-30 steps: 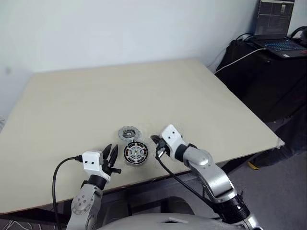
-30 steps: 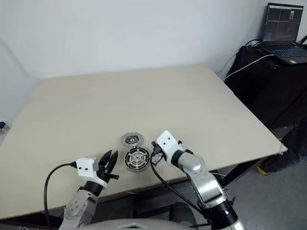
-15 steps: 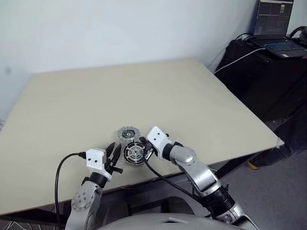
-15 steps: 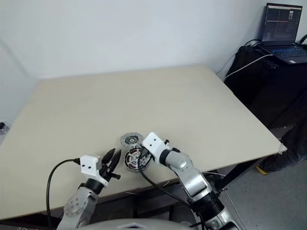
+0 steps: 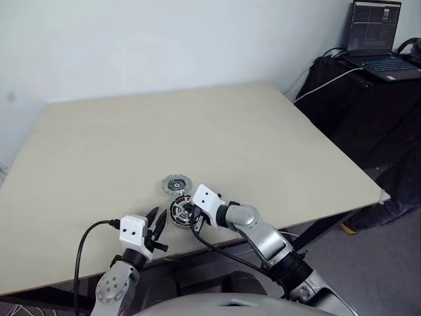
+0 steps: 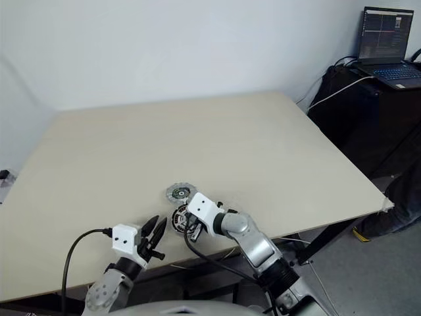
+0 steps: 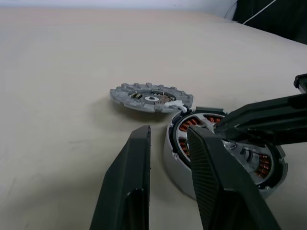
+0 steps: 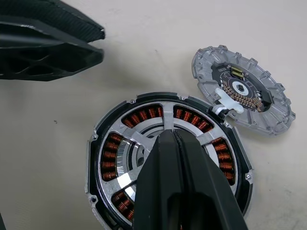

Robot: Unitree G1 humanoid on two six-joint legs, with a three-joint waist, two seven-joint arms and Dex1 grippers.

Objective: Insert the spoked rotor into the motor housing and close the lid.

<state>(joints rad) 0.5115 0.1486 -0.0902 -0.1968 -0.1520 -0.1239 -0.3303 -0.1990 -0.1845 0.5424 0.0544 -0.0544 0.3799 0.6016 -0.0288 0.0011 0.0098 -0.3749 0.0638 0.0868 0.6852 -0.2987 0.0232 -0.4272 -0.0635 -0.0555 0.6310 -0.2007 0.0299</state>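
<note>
The motor housing [image 8: 109, 155] stands near the table's front edge, its copper coils showing between the silver spokes of the spoked rotor [image 8: 167, 116], which sits inside it. My right gripper [image 8: 170, 136] is shut, its tips over the rotor's hub, holding nothing. The lid [image 8: 244, 93], a grey notched disc, lies flat on the table just behind the housing and touches its rim. My left gripper [image 7: 169, 130] hovers beside the housing, on the side away from the right arm. It is open by a narrow gap with nothing between its fingers.
The beige table [image 5: 197, 125] stretches far behind the parts. Its front edge runs just under both grippers. A dark desk with an open laptop [image 5: 378, 39] and cables stands off the table's right side.
My right gripper has swung left and down from beside the housing to over the rotor's hub. The left gripper has stayed about where it was.
</note>
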